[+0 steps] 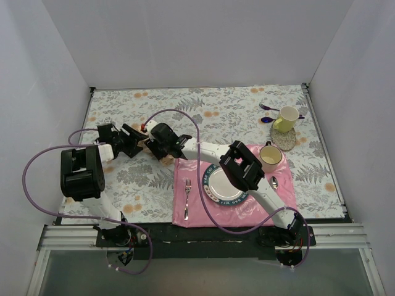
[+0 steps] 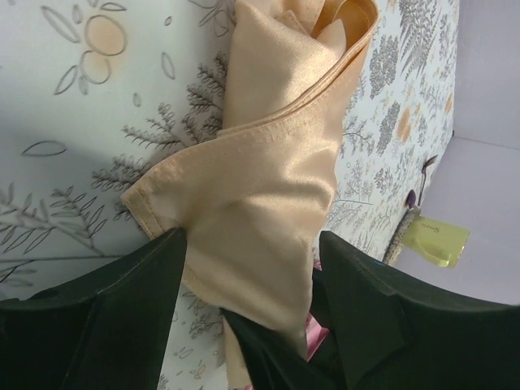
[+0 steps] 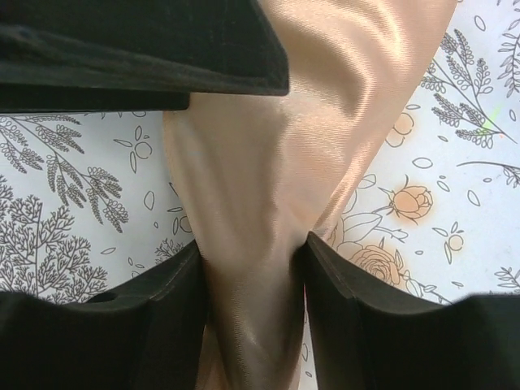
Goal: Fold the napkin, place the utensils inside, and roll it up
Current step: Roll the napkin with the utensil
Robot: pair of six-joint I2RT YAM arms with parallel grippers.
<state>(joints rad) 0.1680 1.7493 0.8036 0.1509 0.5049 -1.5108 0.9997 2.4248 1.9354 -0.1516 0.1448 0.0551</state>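
- Open tablecloth [image 1: 185, 105] lies beyond our napkin [image 2: 268, 162] — the pink mat [image 1: 247, 213] sits close at right.
- Our left claw [image 2: 253, 240] and right claw [image 3: 253, 244] face each other — only the right one clamped on the napkin.

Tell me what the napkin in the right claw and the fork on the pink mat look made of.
Napkin: satin-like woven cloth, judging by its glossy peach-gold sheen, soft folds and stitched hem. Fork: probably polished metal, silver and bright, though small here.
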